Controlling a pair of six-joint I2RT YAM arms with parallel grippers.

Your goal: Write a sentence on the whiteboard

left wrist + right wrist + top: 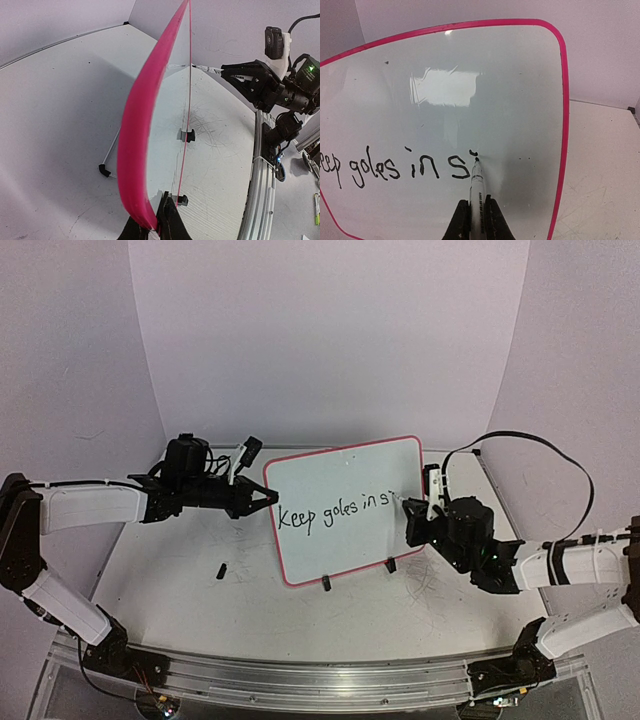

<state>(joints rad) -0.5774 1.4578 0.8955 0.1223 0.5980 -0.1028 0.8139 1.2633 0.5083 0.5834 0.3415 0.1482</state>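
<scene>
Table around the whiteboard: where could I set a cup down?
Bare table lies in front of the whiteboard, out to the front rail, between both arms. Crowded: the left gripper clamps the board's left edge; the right gripper holds a marker to its face. A small black piece lies front-left.

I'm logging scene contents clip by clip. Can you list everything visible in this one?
whiteboard: one, white with a pink border, standing upright at the centre
sentence: one unfinished line, black, across the board's middle, reading "Keep goles in s"
marker: one, white barrel with a black tip, tip at the board just past the last letter
clip feet: two, black, on the board's bottom edge
table: one, scratched grey-white, under everything
small loose piece: one, black, lying left of the board; I cannot tell what it is
left gripper: one, black, shut on the board's left edge
right gripper: one, black, shut on the marker
</scene>
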